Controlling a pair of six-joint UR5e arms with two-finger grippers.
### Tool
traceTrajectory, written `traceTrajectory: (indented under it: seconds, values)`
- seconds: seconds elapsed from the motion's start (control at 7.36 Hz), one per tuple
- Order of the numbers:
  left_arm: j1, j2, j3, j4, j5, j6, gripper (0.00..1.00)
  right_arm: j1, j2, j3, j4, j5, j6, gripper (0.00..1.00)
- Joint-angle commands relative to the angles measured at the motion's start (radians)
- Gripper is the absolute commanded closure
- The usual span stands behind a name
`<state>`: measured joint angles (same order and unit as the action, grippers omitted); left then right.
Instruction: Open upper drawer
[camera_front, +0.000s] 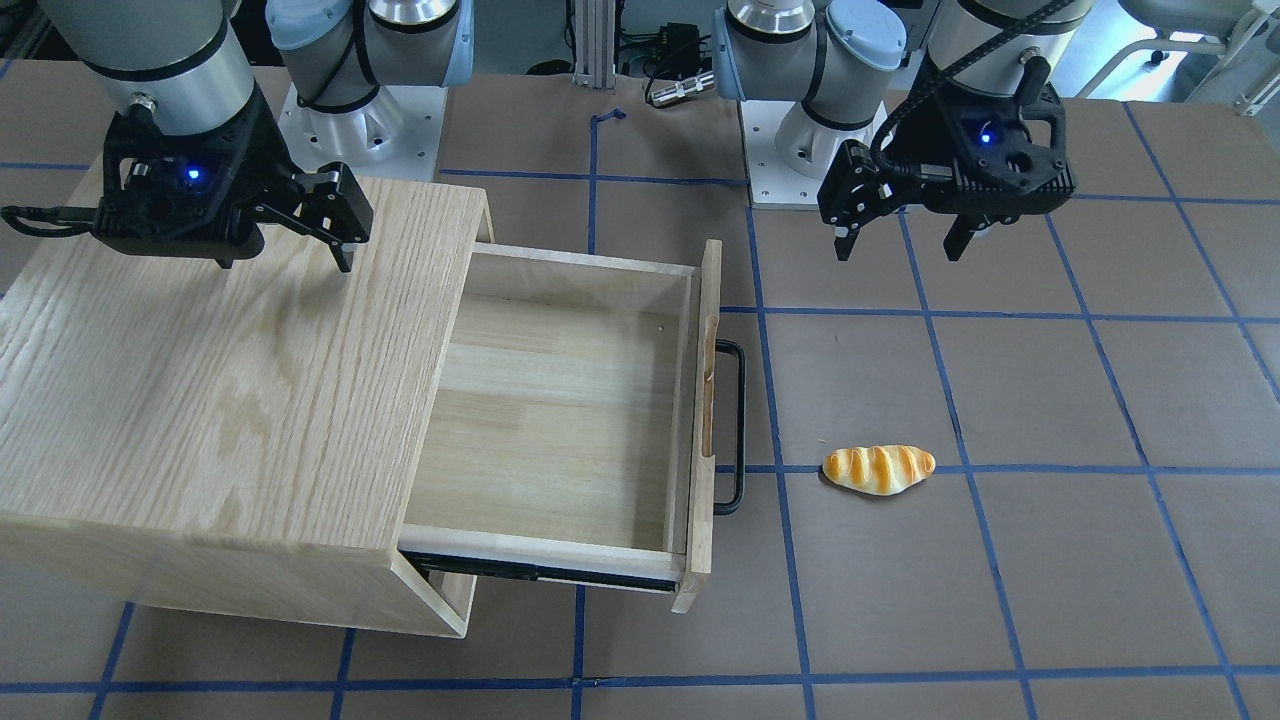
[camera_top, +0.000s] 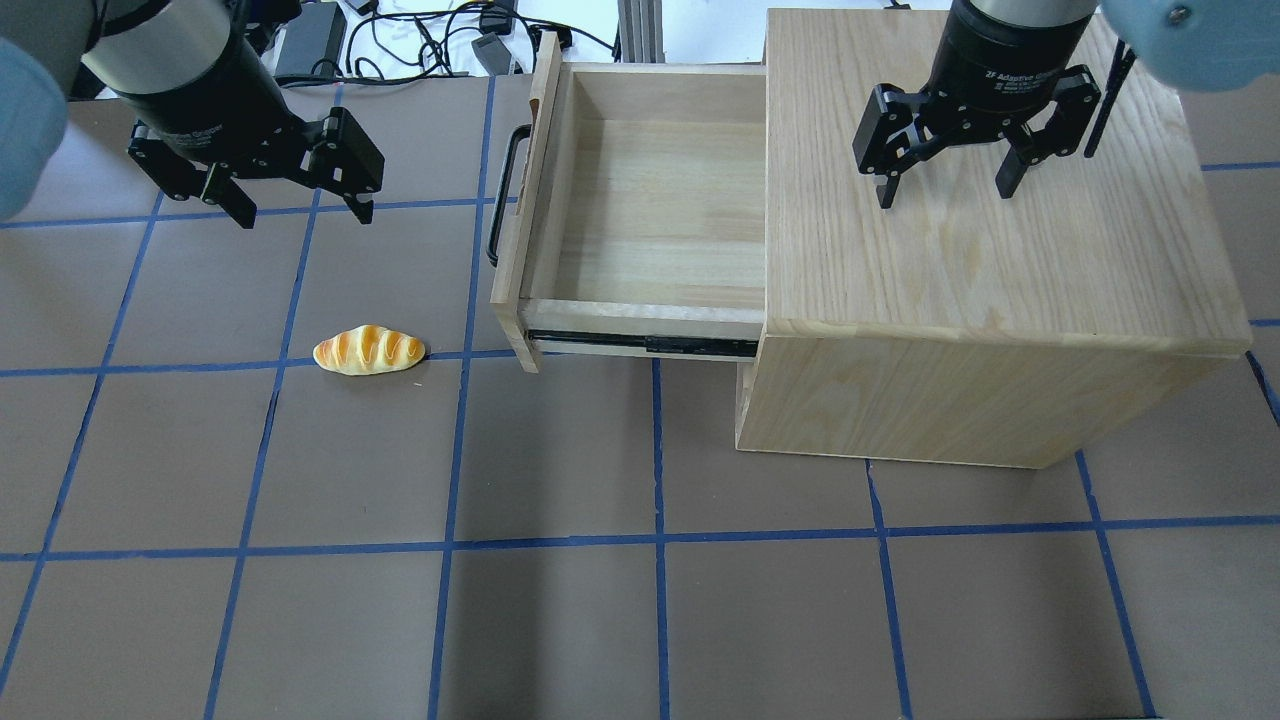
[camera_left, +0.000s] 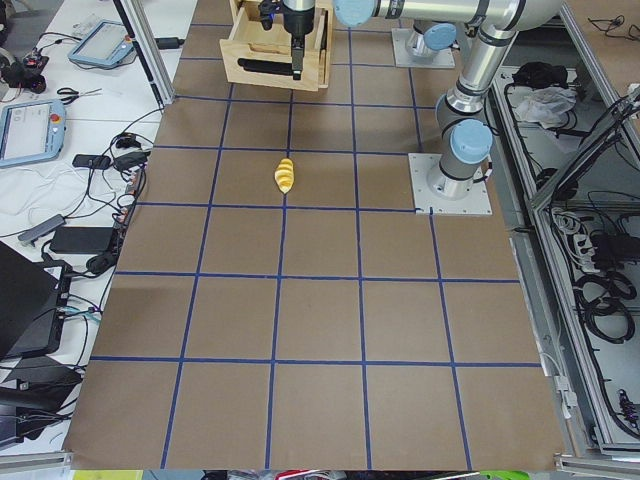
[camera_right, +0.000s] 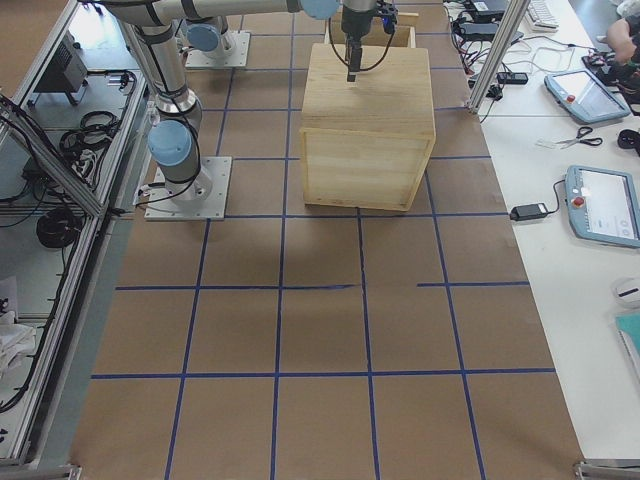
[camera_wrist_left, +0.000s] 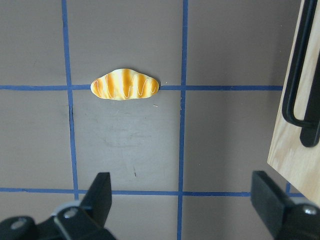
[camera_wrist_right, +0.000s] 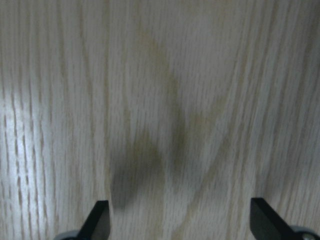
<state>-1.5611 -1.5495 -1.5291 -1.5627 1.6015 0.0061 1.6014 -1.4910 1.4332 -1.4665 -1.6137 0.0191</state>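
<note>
The upper drawer (camera_front: 560, 420) stands pulled far out of the oak cabinet (camera_front: 220, 370), its pale plank interior bare (camera_top: 660, 210). Its black bar handle (camera_front: 735, 425) faces the open table and also shows in the overhead view (camera_top: 505, 195) and the left wrist view (camera_wrist_left: 300, 85). My left gripper (camera_top: 307, 218) is open and empty, hovering above the table beside the handle (camera_front: 898, 252). My right gripper (camera_top: 945, 198) is open and empty, just above the cabinet top (camera_front: 287, 262). The right wrist view shows only wood grain (camera_wrist_right: 165, 100).
A toy bread roll (camera_top: 368, 350) lies on the brown mat left of the drawer front, on a blue tape line; it also shows in the left wrist view (camera_wrist_left: 125, 84). Cables and rails run along the table's far edge (camera_top: 440, 40).
</note>
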Motion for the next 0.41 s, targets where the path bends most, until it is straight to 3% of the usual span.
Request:
traceTrajectory:
  seconds: [0.0, 0.27]
  values:
    - [-0.002, 0.006, 0.001, -0.011, -0.005, 0.003, 0.0, 0.0, 0.0, 0.0, 0.0, 0.0, 0.001, 0.0]
    - [0.004, 0.006, -0.002, -0.02, -0.008, 0.015, 0.0, 0.0, 0.0, 0.0, 0.0, 0.0, 0.001, 0.0]
